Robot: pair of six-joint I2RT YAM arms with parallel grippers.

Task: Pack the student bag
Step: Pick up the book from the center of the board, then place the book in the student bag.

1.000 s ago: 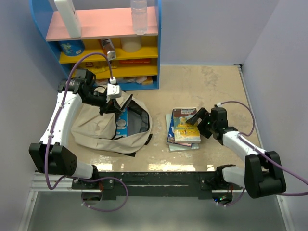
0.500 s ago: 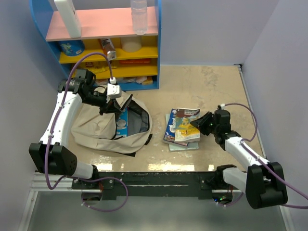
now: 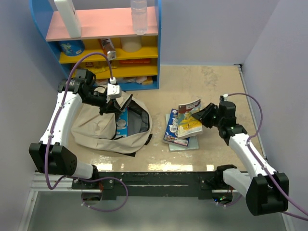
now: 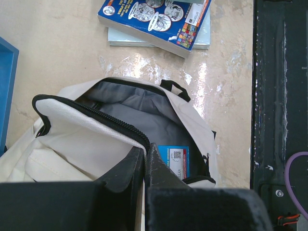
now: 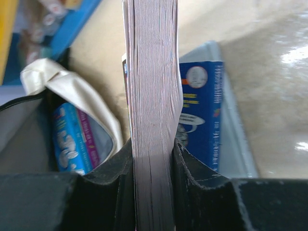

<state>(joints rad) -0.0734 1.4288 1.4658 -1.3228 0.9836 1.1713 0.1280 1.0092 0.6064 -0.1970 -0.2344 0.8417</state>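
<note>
Beige tabletop (image 3: 216, 86), with a blue and yellow shelf (image 3: 144, 72) against the back wall. The student bag (image 3: 96, 132) is slumped on the left side just in front of the shelf, mouth wide open, with a blue book (image 3: 123, 122) tucked inside. The left gripper (image 4: 146, 159) is pinched tight on the bag's zippered rim, holding the flap up. The right gripper (image 3: 202, 115) is clamped on the edge of a yellow-covered book (image 3: 188, 119) (jaws only as wide as the pages). It's holding that one tilted in the air over the stack of books (image 3: 174, 137) mid-table.
</note>
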